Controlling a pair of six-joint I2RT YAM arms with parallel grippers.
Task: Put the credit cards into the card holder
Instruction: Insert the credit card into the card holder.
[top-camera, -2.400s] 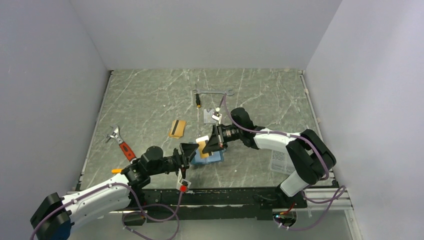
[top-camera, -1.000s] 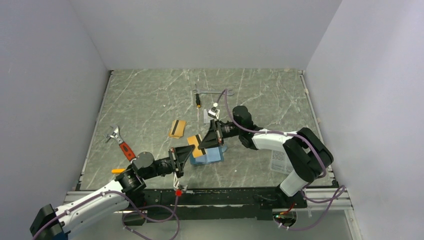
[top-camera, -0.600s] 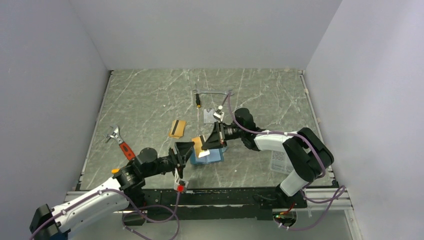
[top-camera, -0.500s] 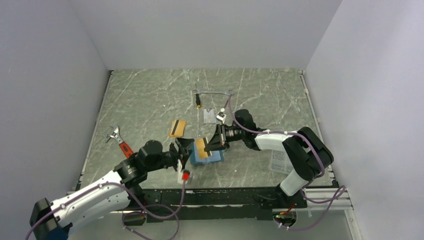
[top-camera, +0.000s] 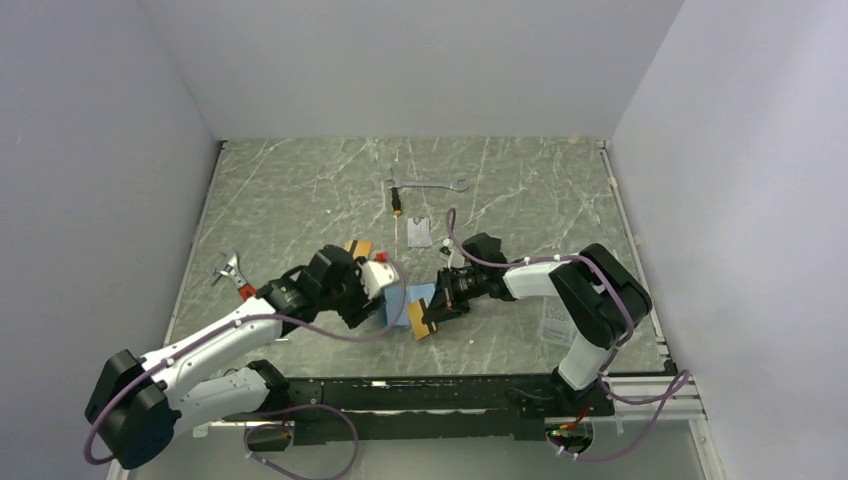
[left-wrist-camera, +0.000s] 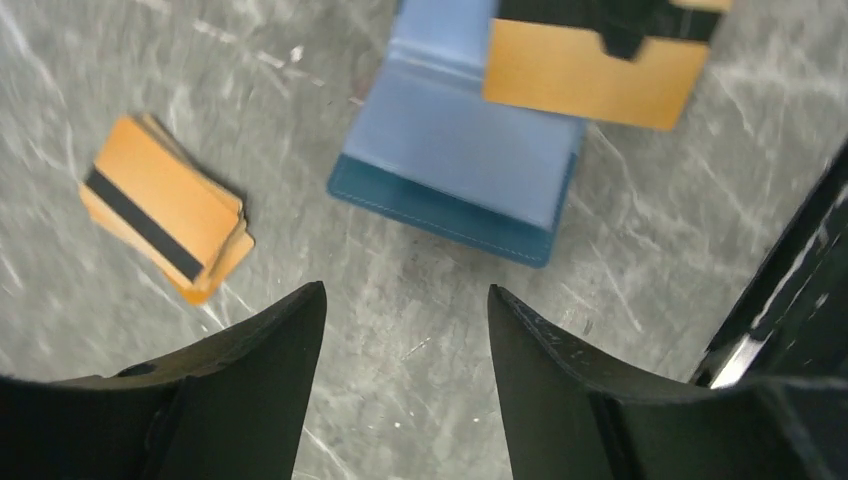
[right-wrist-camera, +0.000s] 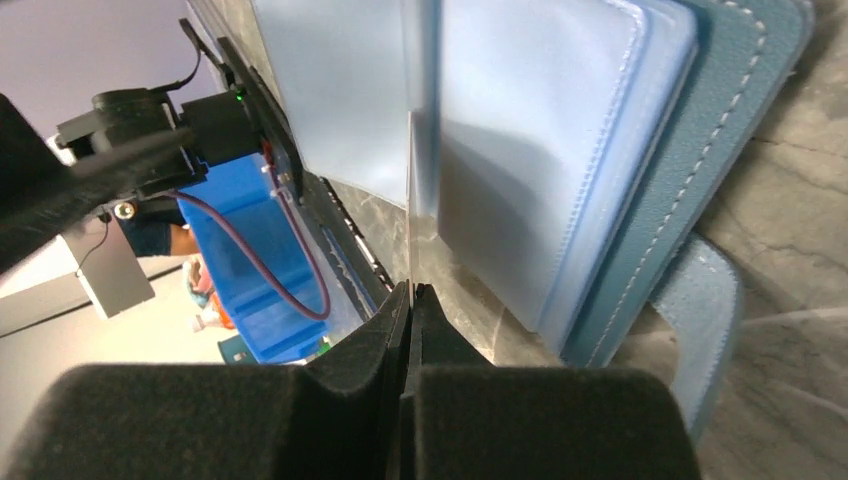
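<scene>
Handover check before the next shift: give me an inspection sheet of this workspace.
Surface: dark marbled table.
Job's things: blue card holder lies open; orange card over its edge; card stack lying apart.
Clutter: spanner, screwdriver, red-handled wrench, clear packet, printed sheet.
Grippers: left claw open, empty; right claw shut on the orange card.
Cables: purple cables along both arms.
Surroundings: plain pale walls.

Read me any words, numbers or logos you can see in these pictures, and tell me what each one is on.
Nothing here can be read.
Printed sheet: dark print, too small to read.
Stacked cards: black stripe, no lettering.
Held card: black stripe, no lettering.
Card holder: no markings.
</scene>
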